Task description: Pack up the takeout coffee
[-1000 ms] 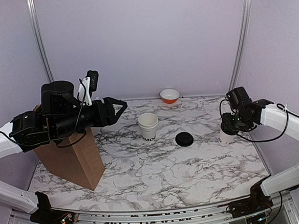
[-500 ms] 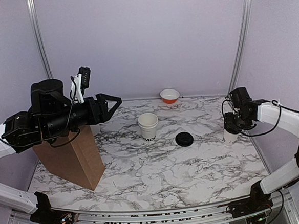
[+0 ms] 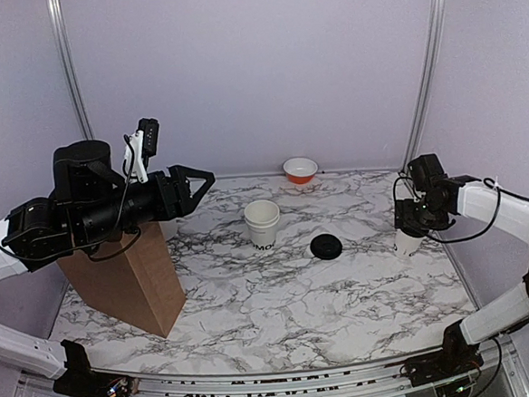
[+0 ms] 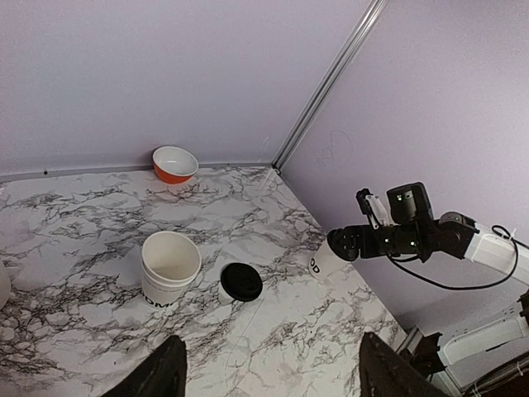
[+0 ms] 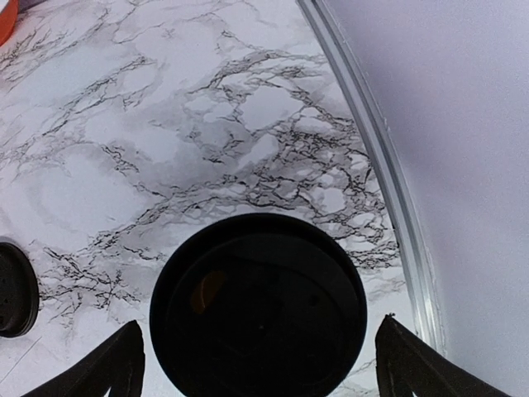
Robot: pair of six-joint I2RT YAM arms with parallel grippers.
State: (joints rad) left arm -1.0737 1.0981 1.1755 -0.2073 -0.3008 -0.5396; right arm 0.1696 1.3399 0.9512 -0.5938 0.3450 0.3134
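Note:
An open white paper cup [image 3: 263, 222] with dark lettering stands mid-table; it also shows in the left wrist view [image 4: 169, 266]. A loose black lid [image 3: 326, 246] lies to its right on the table, also in the left wrist view [image 4: 240, 282]. A second white cup [image 3: 405, 241] with a black lid [image 5: 258, 302] on it stands at the right edge. My right gripper [image 3: 410, 221] hovers over that cup, open, with a fingertip [image 5: 116, 364] at each side of the lid and not touching it. My left gripper [image 3: 194, 187] is open and empty, high above the brown paper bag [image 3: 129, 281].
A small orange-and-white bowl [image 3: 301, 170] sits at the back wall. A white container [image 3: 169, 229] is partly hidden behind the bag. The metal frame rail [image 5: 372, 141] runs close beside the lidded cup. The bag stands open at the left.
My left arm has barely moved and stays above the bag. My right arm has shifted a little and its gripper stays over the lidded cup.

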